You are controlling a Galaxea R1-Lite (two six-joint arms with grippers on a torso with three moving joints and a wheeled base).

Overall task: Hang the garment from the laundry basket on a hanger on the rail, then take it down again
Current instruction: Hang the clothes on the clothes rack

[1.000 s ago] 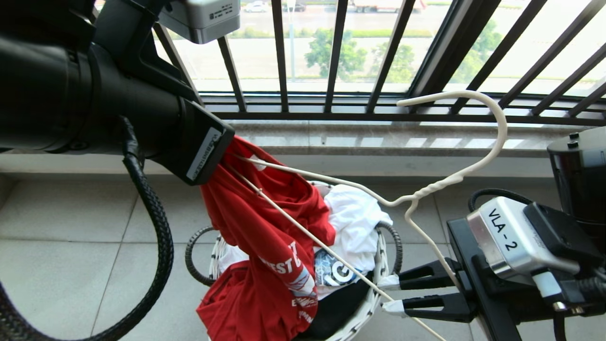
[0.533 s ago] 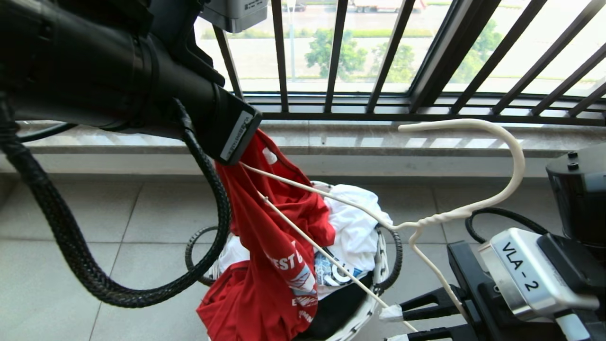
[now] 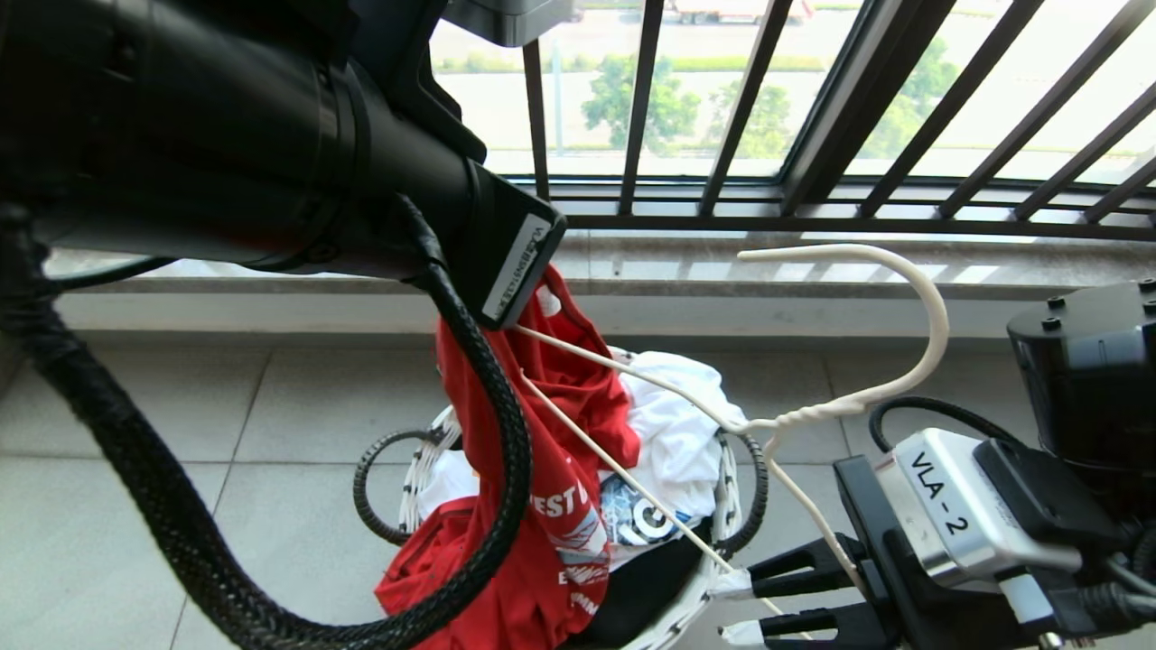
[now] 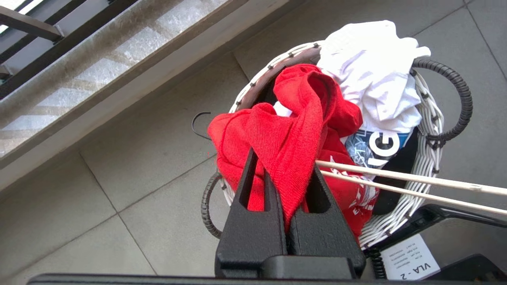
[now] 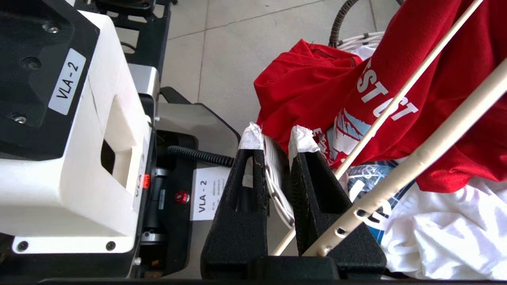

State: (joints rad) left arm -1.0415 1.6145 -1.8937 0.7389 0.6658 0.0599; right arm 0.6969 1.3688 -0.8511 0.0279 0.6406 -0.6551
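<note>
Two end effectors are at work over the laundry basket. Our left end effector is clamped tight on a bunched fold of the red garment, the cloth squeezed between its black fingers and spilling out above them. In the head view most of that end effector is hidden behind our own left arm, which fills the upper left, and the garment hangs down from it, its lower part draped over the near rim of the laundry basket with the white lettering showing. Our right end effector, its fingertips wrapped in white tape, is narrowed with a small gap; the hanger runs along its outer side, and we cannot tell just how it is gripped (the wires pass beside and partly behind the fingers). From there the hanger's two thin off-white wires reach across into the red cloth near the left end effector, while its twisted neck and large curved hook stand up in front of the window railing. Inside the laundry basket lie a white printed garment and a black one. It stands on the grey tiled floor below the stone window sill.
</note>
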